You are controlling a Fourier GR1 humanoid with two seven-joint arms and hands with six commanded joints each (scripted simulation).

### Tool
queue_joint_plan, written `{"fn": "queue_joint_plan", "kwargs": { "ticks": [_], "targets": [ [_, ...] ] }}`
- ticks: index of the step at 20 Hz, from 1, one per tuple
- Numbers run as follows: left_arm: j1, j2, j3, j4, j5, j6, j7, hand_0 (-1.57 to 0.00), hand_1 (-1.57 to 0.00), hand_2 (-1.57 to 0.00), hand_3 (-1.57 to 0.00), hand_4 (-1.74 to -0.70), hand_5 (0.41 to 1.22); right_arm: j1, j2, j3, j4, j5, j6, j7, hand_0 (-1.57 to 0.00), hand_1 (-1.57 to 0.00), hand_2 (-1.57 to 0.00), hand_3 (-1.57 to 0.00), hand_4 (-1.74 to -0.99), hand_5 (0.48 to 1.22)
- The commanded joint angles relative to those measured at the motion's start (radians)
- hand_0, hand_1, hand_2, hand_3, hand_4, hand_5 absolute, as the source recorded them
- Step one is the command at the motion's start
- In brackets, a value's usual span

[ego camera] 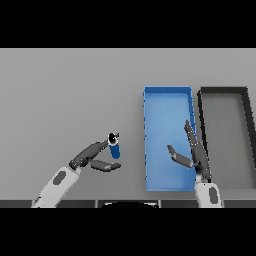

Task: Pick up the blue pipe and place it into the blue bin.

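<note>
The blue pipe (115,150) is a short blue cylinder with a dark cap, standing left of the blue bin (165,117). My left hand (90,156) reaches in from the lower left. Its straight fingers (101,146) touch the pipe's upper left side, while the thumb (106,166) stretches out just below the pipe. The hand is open and not curled round the pipe. My right hand (195,152) hovers open over the right part of the blue bin, fingers pointing away from me and thumb spread to the left.
A black bin (223,90) with a grey floor stands directly right of the blue bin, their walls almost touching. Grey table surface stretches to the left of and behind the pipe.
</note>
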Motion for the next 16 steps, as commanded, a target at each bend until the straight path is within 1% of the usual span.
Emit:
{"fn": "queue_joint_plan", "kwargs": {
  "ticks": [1, 2, 3, 4, 5, 6, 7, 8, 9, 10, 11, 12, 13, 14, 15, 16],
  "targets": [
    [-0.015, -0.022, -0.007, 0.025, -0.017, 0.009, -0.005, 0.0, 0.0, 0.0, 0.0, -1.11, 0.444, -0.014, -0.008, -0.011, 0.008, -0.006, 0.001, 0.009, 0.0, 0.0, 0.0, 0.0, -1.274, 0.603],
    [-0.027, -0.028, -0.009, 0.045, -0.036, 0.016, -0.022, 0.0, 0.0, 0.0, 0.0, -1.1, 0.441, -0.017, -0.006, -0.006, 0.001, 0.002, -0.005, 0.014, 0.0, 0.0, 0.0, 0.0, -1.266, 0.598],
    [-0.031, -0.045, -0.021, 0.061, -0.061, 0.029, -0.046, 0.0, 0.0, 0.0, 0.0, -1.08, 0.442, -0.016, -0.003, -0.006, 0.009, 0.0, -0.004, 0.008, 0.0, 0.0, 0.0, 0.0, -1.265, 0.597],
    [-0.052, -0.062, -0.018, 0.088, -0.065, 0.03, -0.057, 0.0, 0.0, 0.0, 0.0, -1.07, 0.445, -0.021, 0.001, -0.001, 0.013, 0.007, -0.006, 0.013, 0.0, 0.0, 0.0, 0.0, -1.267, 0.598],
    [-0.057, -0.083, -0.019, 0.098, -0.053, 0.024, -0.071, 0.0, 0.0, 0.0, 0.0, -1.08, 0.459, -0.022, 0.0, -0.006, 0.022, 0.006, -0.007, 0.018, 0.0, 0.0, 0.0, 0.0, -1.264, 0.598],
    [-0.056, -0.088, -0.014, 0.101, -0.038, 0.013, -0.093, 0.0, 0.0, 0.0, 0.0, -1.09, 0.477, -0.018, 0.008, 0.0, 0.018, 0.007, -0.008, 0.016, 0.0, 0.0, 0.0, 0.0, -1.264, 0.598],
    [-0.065, -0.104, -0.008, 0.121, -0.029, 0.013, -0.1, 0.0, 0.0, -0.02, -0.02, -1.11, 0.507, -0.009, 0.007, -0.002, 0.02, 0.007, -0.007, -0.002, 0.0, 0.0, 0.0, 0.0, -1.267, 0.6],
    [-0.07, -0.128, -0.002, 0.134, -0.017, 0.019, -0.098, 0.0, -0.03, -0.11, -0.1, -1.14, 0.55, -0.009, 0.003, -0.006, 0.016, 0.002, -0.005, 0.004, 0.0, 0.0, 0.0, 0.0, -1.266, 0.601],
    [-0.074, -0.147, 0.009, 0.15, 0.005, 0.015, -0.103, -0.02, -0.16, -0.29, -0.26, -1.21, 0.607, -0.009, 0.007, -0.001, 0.023, 0.007, -0.005, -0.005, 0.0, 0.0, 0.0, 0.0, -1.261, 0.6],
    [-0.075, -0.165, 0.019, 0.168, 0.023, 0.012, -0.103, -0.19, -0.35, -0.48, -0.52, -1.25, 0.73, -0.016, 0.01, 0.001, 0.03, 0.012, -0.007, -0.006, 0.0, 0.0, 0.0, 0.0, -1.26, 0.6],
    [-0.075, -0.183, 0.026, 0.176, 0.035, 0.021, -0.106, -0.44, -0.59, -0.7, -0.72, -1.35, 0.828, -0.014, 0.007, 0.003, 0.022, 0.01, -0.002, -0.005, 0.0, 0.0, 0.0, 0.0, -1.259, 0.602],
    [-0.075, -0.19, 0.026, 0.185, 0.029, 0.032, -0.109, -0.67, -0.79, -0.87, -0.88, -1.42, 0.906, -0.013, 0.008, 0.005, 0.022, 0.013, -0.003, -0.006, 0.0, 0.0, 0.0, 0.0, -1.259, 0.605],
    [-0.069, -0.202, 0.023, 0.187, 0.023, 0.038, -0.126, -0.85, -0.94, -1.01, -1.0, -1.48, 0.969, -0.028, 0.005, -0.003, 0.02, 0.01, -0.01, 0.005, 0.0, 0.0, 0.0, 0.0, -1.261, 0.609],
    [-0.05, -0.205, 0.019, 0.166, 0.025, 0.041, -0.135, -0.99, -1.07, -1.12, -1.1, -1.53, 1.02, -0.025, 0.006, -0.002, 0.031, 0.01, -0.008, 0.003, 0.0, 0.0, 0.0, 0.0, -1.262, 0.611],
    [-0.041, -0.207, 0.011, 0.155, 0.021, 0.049, -0.134, -1.11, -1.17, -1.21, -1.16, -1.57, 1.06, -0.025, -0.002, -0.009, 0.035, 0.007, -0.004, -0.003, 0.0, 0.0, 0.0, 0.0, -1.259, 0.614],
    [-0.053, -0.206, 0.005, 0.155, -0.001, 0.069, -0.136, -1.2, -1.25, -1.29, -1.21, -1.6, 1.092, -0.027, 0.004, -0.006, 0.033, 0.01, -0.009, -0.004, 0.0, 0.0, 0.0, 0.0, -1.26, 0.614]
  ]
}}
